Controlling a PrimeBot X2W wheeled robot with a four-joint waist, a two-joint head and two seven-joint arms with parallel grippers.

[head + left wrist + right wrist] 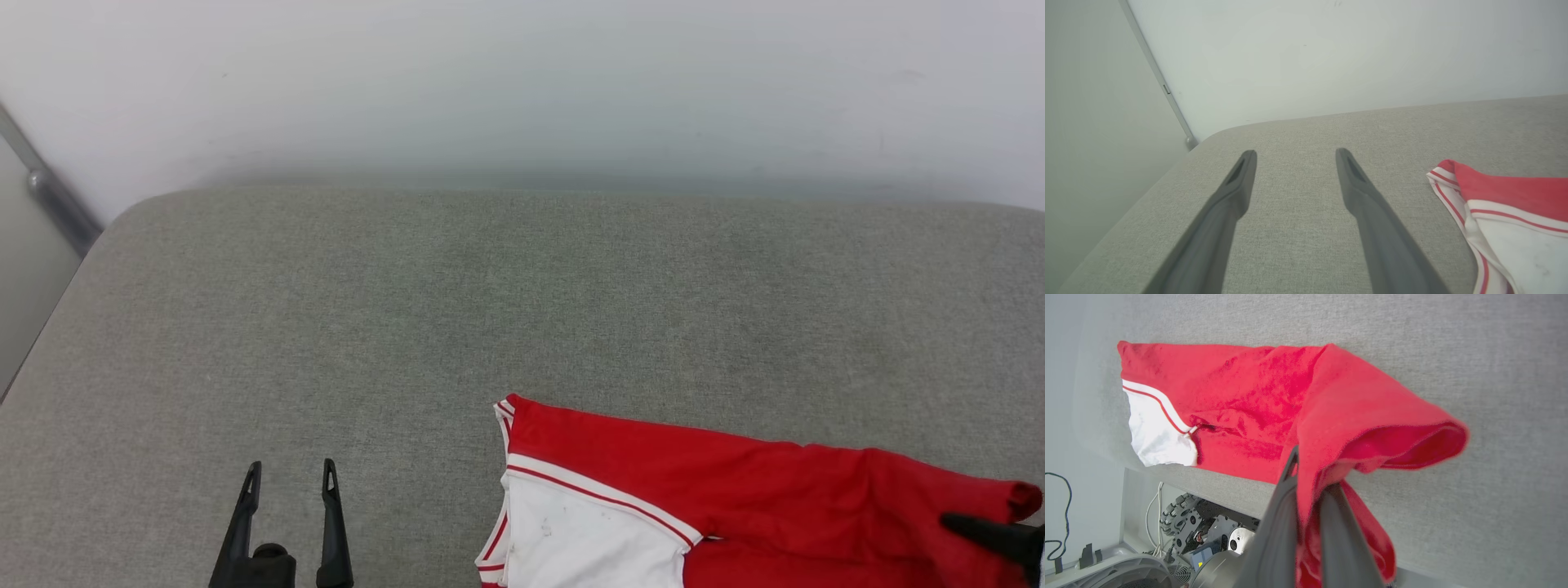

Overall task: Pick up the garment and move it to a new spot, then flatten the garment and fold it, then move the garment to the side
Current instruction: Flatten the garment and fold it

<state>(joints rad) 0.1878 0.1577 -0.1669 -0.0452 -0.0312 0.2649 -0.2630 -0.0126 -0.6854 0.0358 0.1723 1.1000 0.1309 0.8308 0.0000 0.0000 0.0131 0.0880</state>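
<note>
My right end effector (1310, 469): pinching the red shirt (1241, 396).
My left end effector (291, 465): spread wide, left of the red shirt.

red cloth garment (1241, 392), woven grey surface (490, 310), matt pincer fingers (1372, 228).

Grey fabric cushion (522, 310), pale plain wall (522, 82) behind, metal rail (57, 204) at left corner

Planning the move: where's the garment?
Head view, lower right: the garment lies on the cushion by its near edge, right end pinched in the right pincer.
</note>
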